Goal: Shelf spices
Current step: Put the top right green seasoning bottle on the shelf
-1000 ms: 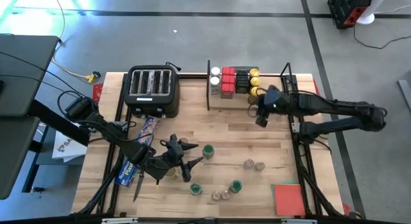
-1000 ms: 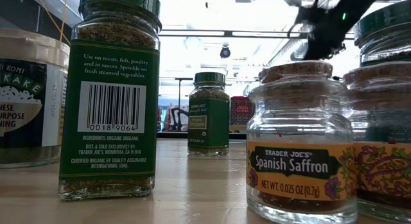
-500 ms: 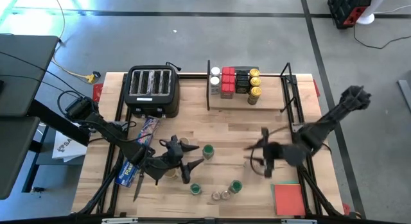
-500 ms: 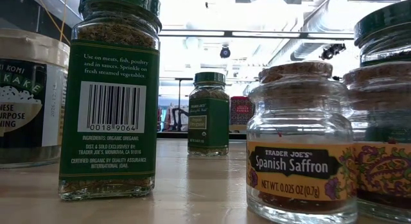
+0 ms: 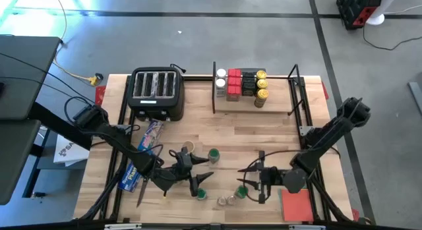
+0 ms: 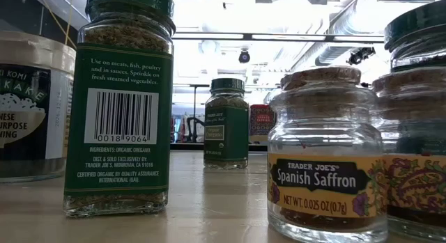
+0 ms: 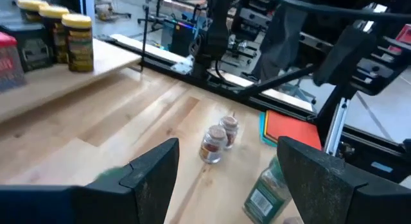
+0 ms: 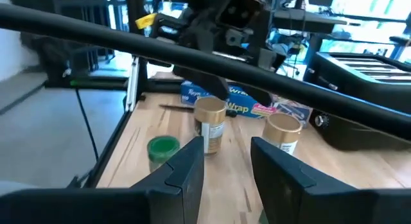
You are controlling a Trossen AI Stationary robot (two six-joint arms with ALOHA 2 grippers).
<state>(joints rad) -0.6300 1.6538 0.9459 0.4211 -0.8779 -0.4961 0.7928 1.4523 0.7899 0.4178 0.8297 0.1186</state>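
The shelf (image 5: 277, 106) stands at the far side with red tins, black boxes and yellow-lidded jars (image 5: 241, 84) on its board. Loose spices stand on the table near the front: a tan-lidded jar (image 5: 189, 147), green-lidded jars (image 5: 213, 154) (image 5: 201, 194) (image 5: 242, 190) and tiny clear jars (image 5: 226, 201) (image 7: 218, 137). My left gripper (image 5: 198, 178) (image 7: 228, 179) hovers open and roughly level among the left jars. My right gripper (image 5: 249, 182) (image 8: 228, 166) hovers level beside the green-lidded jar and faces the table's left; its fingers stand apart with nothing between them.
A black toaster (image 5: 156, 93) stands at the far left. A blue wrap box (image 5: 142, 157) lies under my left arm. A red pad (image 5: 297, 203) lies at the near right. In the low view, jars (image 6: 125, 104) (image 6: 324, 156) stand close to the camera.
My right gripper has swung away from the shelf toward the table's near edge, risen a little and turned toward the table's left, ending beside the near green-lidded jar. My left gripper has crept slightly toward the near edge. No jar has moved.
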